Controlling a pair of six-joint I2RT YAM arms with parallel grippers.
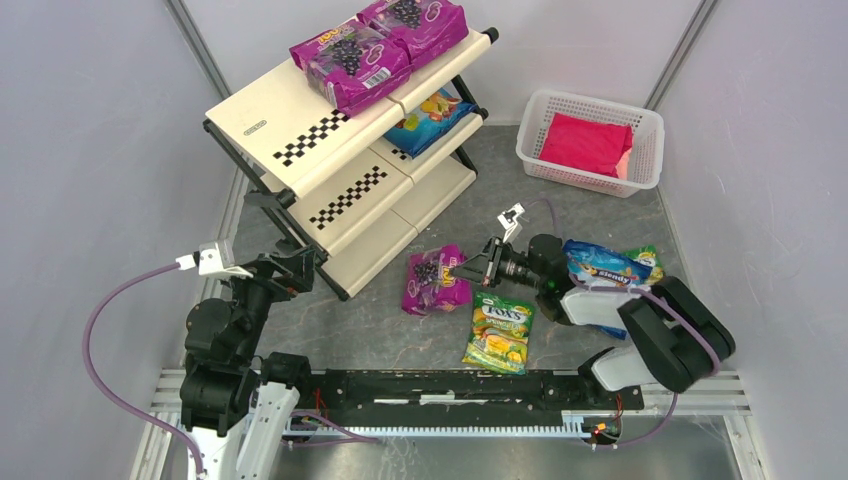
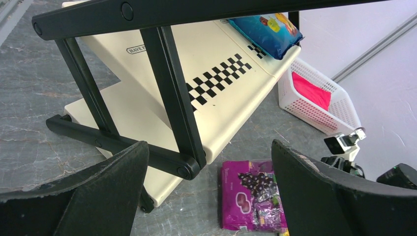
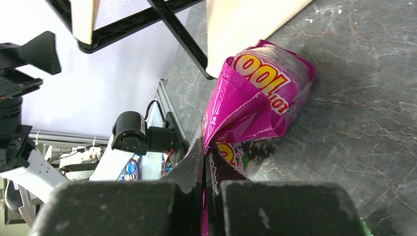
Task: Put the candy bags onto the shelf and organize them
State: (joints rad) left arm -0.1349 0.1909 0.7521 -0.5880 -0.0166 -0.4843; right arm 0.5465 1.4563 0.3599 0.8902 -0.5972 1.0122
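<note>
My right gripper [image 1: 462, 268] [image 3: 205, 153] is shut on the edge of a magenta candy bag [image 1: 435, 280] [image 3: 255, 96] [image 2: 251, 199] that lies on the floor just in front of the shelf [image 1: 300, 130] [image 2: 216, 64]. Two more magenta bags [image 1: 350, 58] [image 1: 415, 22] rest on the shelf's top tier. On the middle tier lies a blue bag [image 1: 428, 120] [image 2: 268, 32]. A green-yellow bag [image 1: 500, 333] is on the floor near the right arm. Beside the right arm lie a blue bag [image 1: 600, 265] and a green-yellow one [image 1: 645, 262]. My left gripper [image 1: 300, 265] [image 2: 209, 162] hangs open by the shelf's lower left corner, holding nothing.
A white perforated basket [image 1: 590, 110] [image 2: 339, 115] with a plain pink-red bundle [image 1: 587, 143] [image 2: 311, 92] stands at the back right. The shelf's black tube frame [image 2: 169, 88] is close in front of the left gripper. Grey walls enclose the floor on three sides.
</note>
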